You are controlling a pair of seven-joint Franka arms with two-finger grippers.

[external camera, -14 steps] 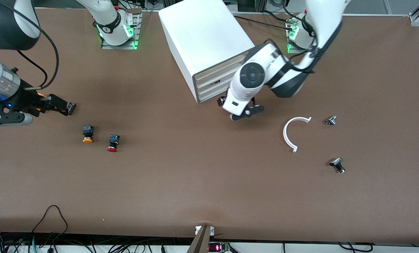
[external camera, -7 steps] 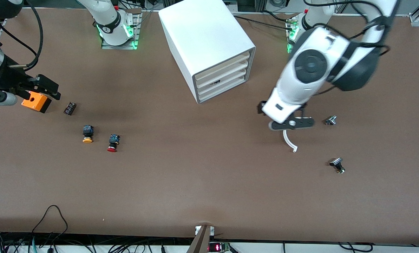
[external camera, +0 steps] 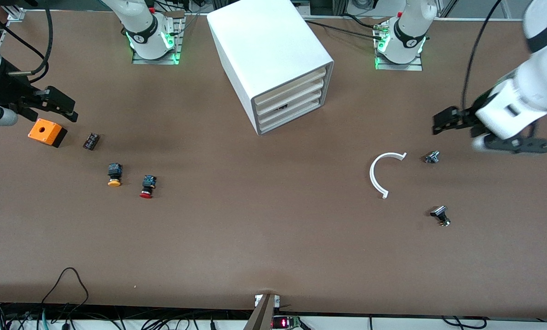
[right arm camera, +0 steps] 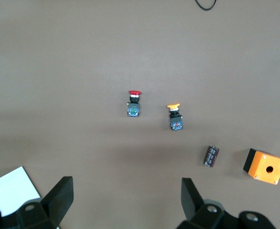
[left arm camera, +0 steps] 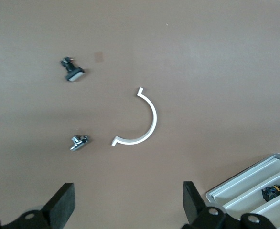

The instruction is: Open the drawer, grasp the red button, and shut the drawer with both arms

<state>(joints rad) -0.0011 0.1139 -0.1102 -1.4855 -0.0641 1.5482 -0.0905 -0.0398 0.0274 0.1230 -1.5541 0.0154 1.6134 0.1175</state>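
Your white box cabinet (external camera: 273,59) sits on the matte brown desk (external camera: 264,238) with all four slim cream fronts flush, so bring one arm squarely onto the drawer (external camera: 290,94), second from the top, and pull straight along its slide. The left pincer (external camera: 484,135) hangs spread and empty over the desk's left-arm end, near the thin white plastic arc (external camera: 379,172). The right pincer (external camera: 35,107), likewise wide and empty, hovers above the orange square box (external camera: 47,132), and the button (external camera: 147,185), red-capped on a black-and-blue body, lies on its side beside its yellow-capped twin (external camera: 114,174).
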